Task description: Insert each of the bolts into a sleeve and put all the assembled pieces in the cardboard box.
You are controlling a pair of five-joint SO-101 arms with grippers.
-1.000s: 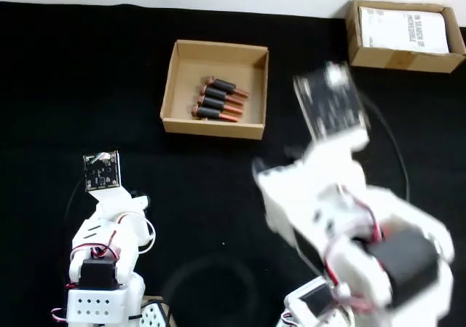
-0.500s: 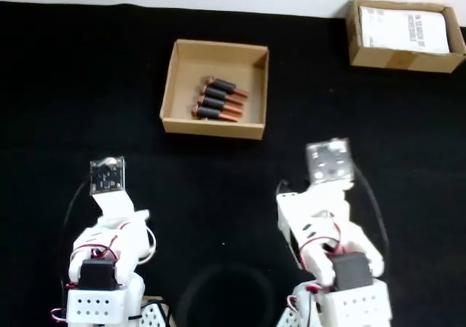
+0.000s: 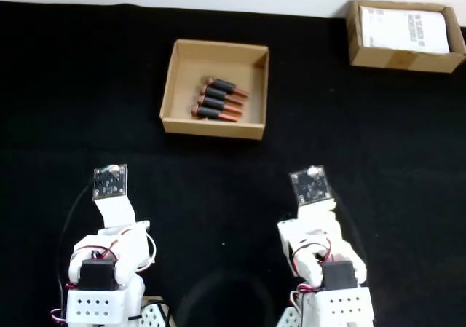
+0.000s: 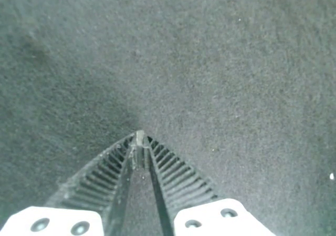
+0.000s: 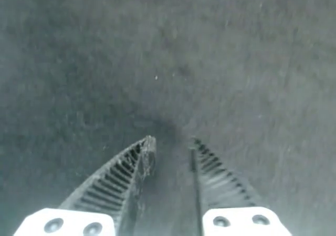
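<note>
The cardboard box (image 3: 175, 87) stands open at the back middle of the black table. Several assembled pieces (image 3: 218, 100), black sleeves with copper bolt ends, lie side by side inside it. Both arms are folded back at the table's near edge, far from the box: the left arm (image 3: 109, 232) at the near left, the right arm (image 3: 320, 247) at the near right. My left gripper (image 4: 139, 137) is shut with nothing in it, just above bare black cloth. My right gripper (image 5: 172, 140) is open by a narrow gap with nothing between its fingers, also over bare cloth.
A second cardboard box (image 3: 357, 46) with a white printed sheet in it sits at the back right corner. A faint dark ring (image 3: 218, 294) shows on the cloth between the two arm bases. A white wall edge runs along the back.
The right arm has come down from a raised pose near the middle of the table and folded back to its base. The left arm has drawn back slightly toward the near edge.
</note>
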